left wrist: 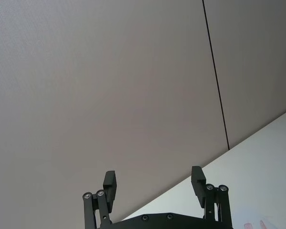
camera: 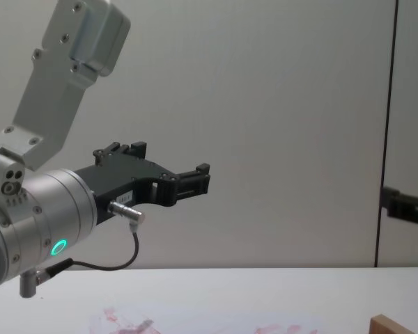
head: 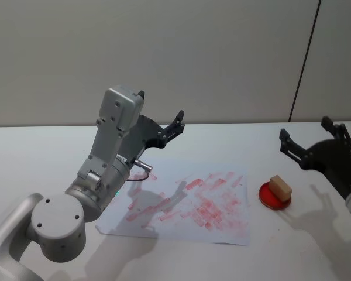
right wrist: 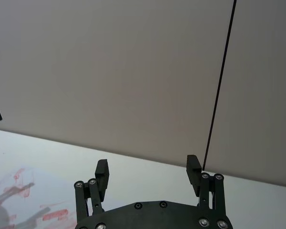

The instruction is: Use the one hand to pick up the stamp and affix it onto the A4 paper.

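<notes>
The stamp is a small tan wooden block resting on a round red ink pad, right of the A4 paper, a white sheet covered with pink-red prints. My right gripper hovers open above and behind the stamp, empty, its fingers pointing toward the wall. Over the paper's far left corner my left gripper is raised, open and empty. The chest view catches a corner of the stamp at the bottom right and the left gripper high above the table.
A white table carries everything, with a plain grey wall close behind. A dark vertical seam runs down the wall at the right. The left arm's thick silver wrist hangs over the paper's left edge.
</notes>
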